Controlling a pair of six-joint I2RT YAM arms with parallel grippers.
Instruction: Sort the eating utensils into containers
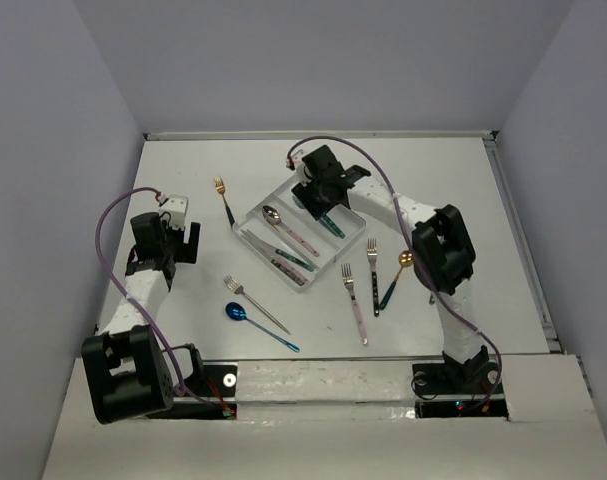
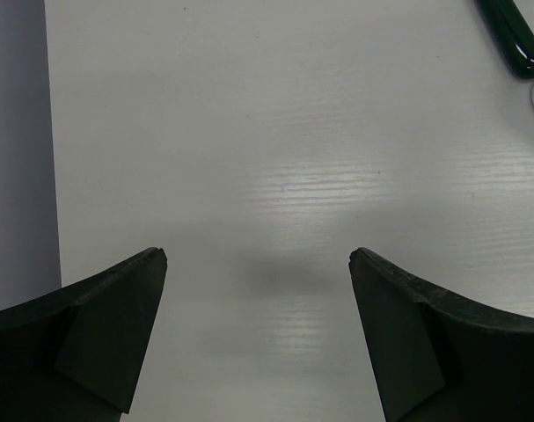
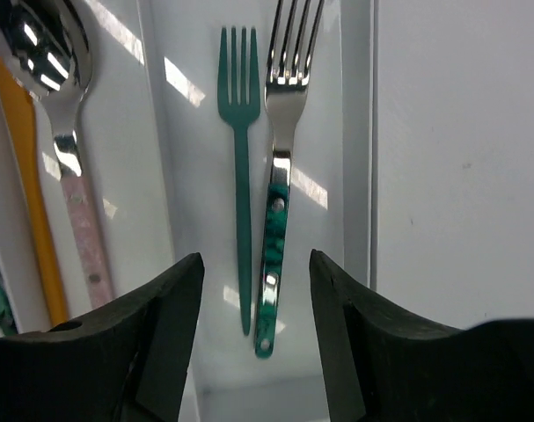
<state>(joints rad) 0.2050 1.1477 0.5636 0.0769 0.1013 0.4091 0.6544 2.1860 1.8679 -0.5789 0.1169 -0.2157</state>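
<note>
The white three-compartment tray [image 1: 249, 228] lies mid-table. My right gripper [image 1: 321, 203] hovers open and empty over its far-right compartment. In the right wrist view the gripper [image 3: 256, 264] straddles a plain teal fork [image 3: 240, 176] and a silver fork with a teal marbled handle [image 3: 275, 220]. A pink-handled spoon [image 3: 69, 132] lies in the middle compartment. My left gripper [image 1: 173, 238] is open and empty above bare table to the tray's left [image 2: 258, 255]. Loose on the table are a gold-headed fork [image 1: 221, 193], a silver fork [image 1: 253, 302] and a blue spoon [image 1: 258, 323].
Right of the tray lie a pink-handled fork [image 1: 355, 305], a dark-handled fork [image 1: 373, 275] and a gold spoon with a teal handle [image 1: 396, 278]. A dark green handle tip [image 2: 513, 35] shows at the left wrist view's top right. Grey walls enclose the table.
</note>
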